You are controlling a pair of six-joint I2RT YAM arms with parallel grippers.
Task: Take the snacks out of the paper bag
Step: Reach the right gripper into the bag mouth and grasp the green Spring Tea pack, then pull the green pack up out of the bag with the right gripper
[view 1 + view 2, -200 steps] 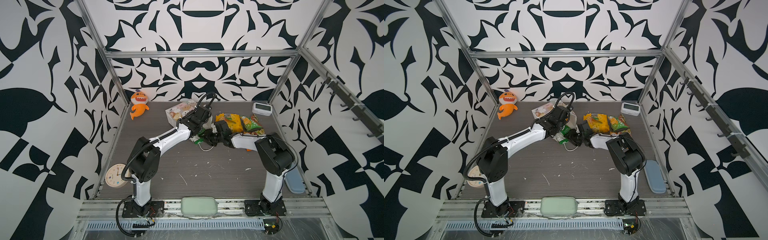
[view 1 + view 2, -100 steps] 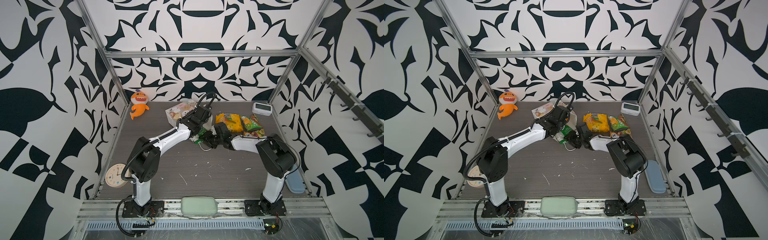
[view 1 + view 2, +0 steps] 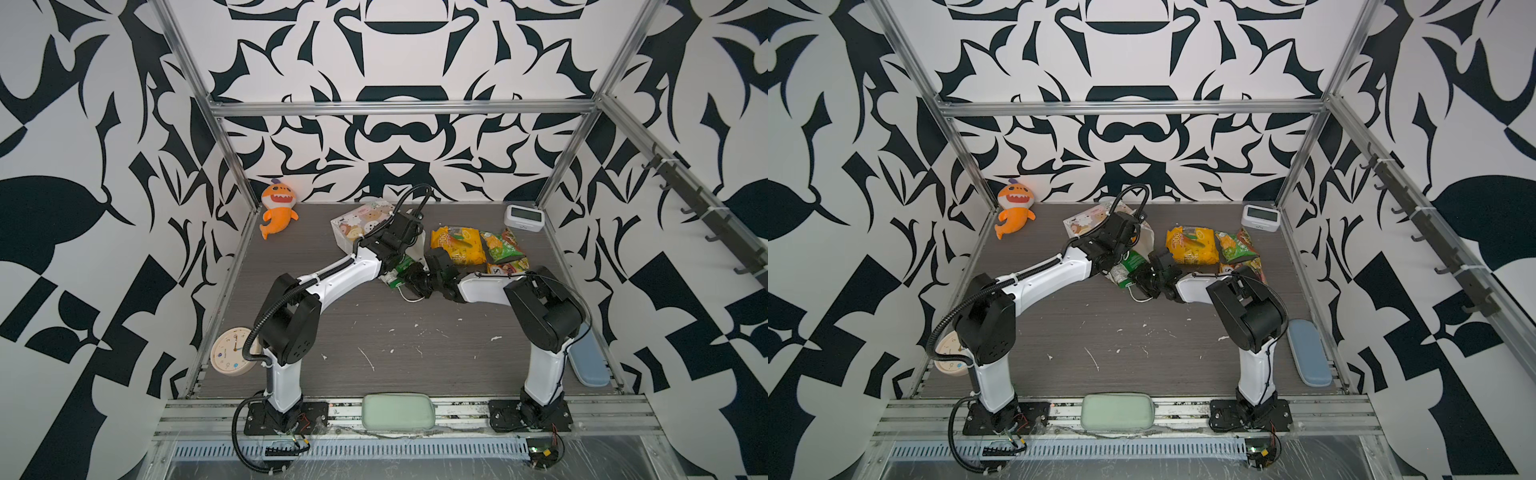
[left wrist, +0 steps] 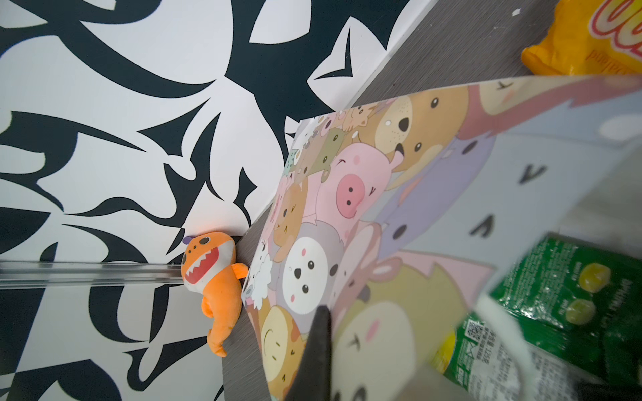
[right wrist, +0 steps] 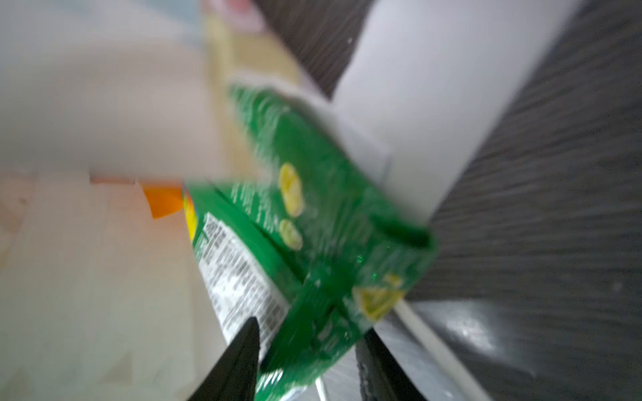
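Your paper bag (image 3: 359,224) lies on its side at the back of the grey table (image 3: 374,328), mouth toward the right arm; the left gripper (image 3: 394,257) is clamped tight on the bag's wall by the mouth, with one black finger (image 4: 314,354) flat against the cartoon-animal face. A green snack packet (image 5: 312,208) sticks half out of the mouth; the right gripper (image 5: 309,328) straddles its outer end with its fingers about halfway apart; the packet fills the gap, yet the wrist view is too blurred to tell you whether they press on it.

In your way: the left arm's wrist hangs right over the mouth; the bag's white cord handle (image 3: 411,296) loops on the table under the right gripper; an orange corner (image 5: 163,205) shows deeper in the bag.

Just behind the right wrist lie a yellow-orange packet (image 3: 457,245) and a green and red packet (image 3: 500,248) touching it. Well clear are the orange plush shark (image 3: 277,208), the white digital clock (image 3: 524,217), the round clock (image 3: 232,351) at the left edge, the mint pouch (image 3: 398,411) on the front rail and the blue case (image 3: 588,365) at the right edge.

Against a second ago, the right gripper sits slightly lower; the bag, the left arm and the set-out packets have not shifted.
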